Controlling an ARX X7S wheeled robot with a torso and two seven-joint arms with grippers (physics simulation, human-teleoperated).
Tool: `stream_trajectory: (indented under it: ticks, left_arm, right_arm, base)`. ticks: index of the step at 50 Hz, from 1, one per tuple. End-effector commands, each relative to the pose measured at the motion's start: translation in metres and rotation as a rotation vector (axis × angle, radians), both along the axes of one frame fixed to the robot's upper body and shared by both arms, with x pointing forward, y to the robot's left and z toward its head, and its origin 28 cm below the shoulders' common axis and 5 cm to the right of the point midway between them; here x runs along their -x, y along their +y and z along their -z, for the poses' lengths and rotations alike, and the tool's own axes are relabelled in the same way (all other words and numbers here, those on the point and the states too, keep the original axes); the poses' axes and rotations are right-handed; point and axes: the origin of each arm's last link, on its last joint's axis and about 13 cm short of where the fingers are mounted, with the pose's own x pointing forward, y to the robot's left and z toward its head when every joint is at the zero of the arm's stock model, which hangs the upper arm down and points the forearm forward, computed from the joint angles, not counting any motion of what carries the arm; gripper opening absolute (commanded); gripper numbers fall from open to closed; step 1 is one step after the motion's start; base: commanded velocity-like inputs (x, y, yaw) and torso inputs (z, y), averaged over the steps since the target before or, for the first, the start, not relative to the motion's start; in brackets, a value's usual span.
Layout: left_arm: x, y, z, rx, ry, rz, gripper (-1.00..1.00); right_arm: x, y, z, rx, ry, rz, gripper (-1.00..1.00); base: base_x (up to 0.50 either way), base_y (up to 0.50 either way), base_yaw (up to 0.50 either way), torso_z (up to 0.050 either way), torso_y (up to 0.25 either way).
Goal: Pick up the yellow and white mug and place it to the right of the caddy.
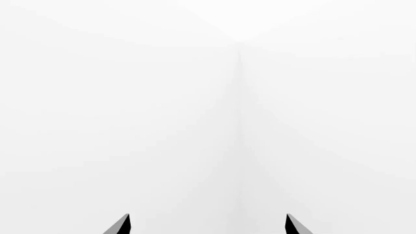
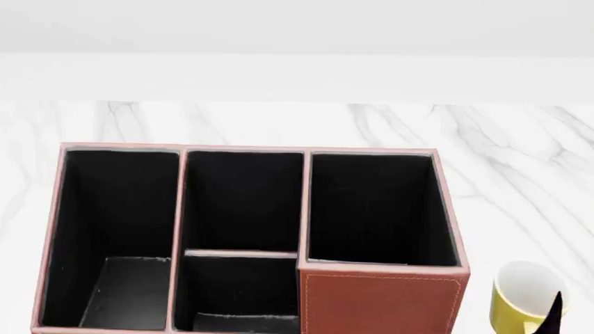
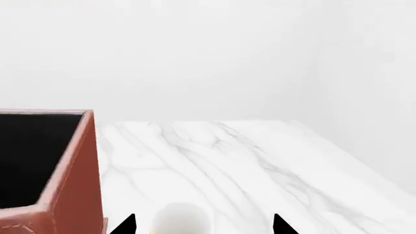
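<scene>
Marble-patterned bench (image 2: 278, 122) stretches white and grey-veined across our head view, with a plain pale wall behind it. Starting at the left, our left tool (image 1: 208, 225) appears only in its own wrist view: two dark fingertips stand well apart with nothing between them, so it is spread wide and holds nothing, and beyond it we see only blank white surfaces. Moving right, the caddy (image 2: 380, 303) fills the near left and middle of the bench. It is a reddish-brown box with black-lined compartments: one long one at the left, two in the middle split by a low divider, and a deep one at the right behind a stepped front panel with pale stitching. All the compartments that we can see into look bare. Further right, just beside the caddy but apart from it, the yellow and white mug (image 2: 522, 299) stands upright on the bench, yellow outside and white inside. At the far right, our right tool (image 3: 203, 225) is at the near right side of the mug. In the right wrist view its two dark tips appear on either side of the white rim, spread wide, not closed on it.
</scene>
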Motion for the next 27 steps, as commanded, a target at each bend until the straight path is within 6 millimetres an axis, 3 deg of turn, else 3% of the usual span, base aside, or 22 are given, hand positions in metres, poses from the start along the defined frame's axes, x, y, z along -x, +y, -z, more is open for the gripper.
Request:
stream_trajectory:
  ticks: [1,17,27]
  left_arm:
    - [0.000,0.001,0.000,-0.001,-0.002,-0.001,1.00]
    - [0.000,0.000,0.000,-0.001,-0.002,0.001,1.00]
    - [0.000,0.000,0.000,-0.001,-0.003,0.002,1.00]
  right_arm:
    - [0.035,0.017,-0.042,0.059,-0.154,-0.016,1.00]
    - [0.061,0.055,-0.074,0.122,-0.343,-0.054,1.00]
    - [0.063,0.056,-0.074,0.140,-0.430,-0.060,1.00]
  base:
    - [0.00,0.00,0.00,0.000,0.000]
    - [0.00,0.00,0.00,0.000,0.000]
    - [0.00,0.00,0.00,0.000,0.000]
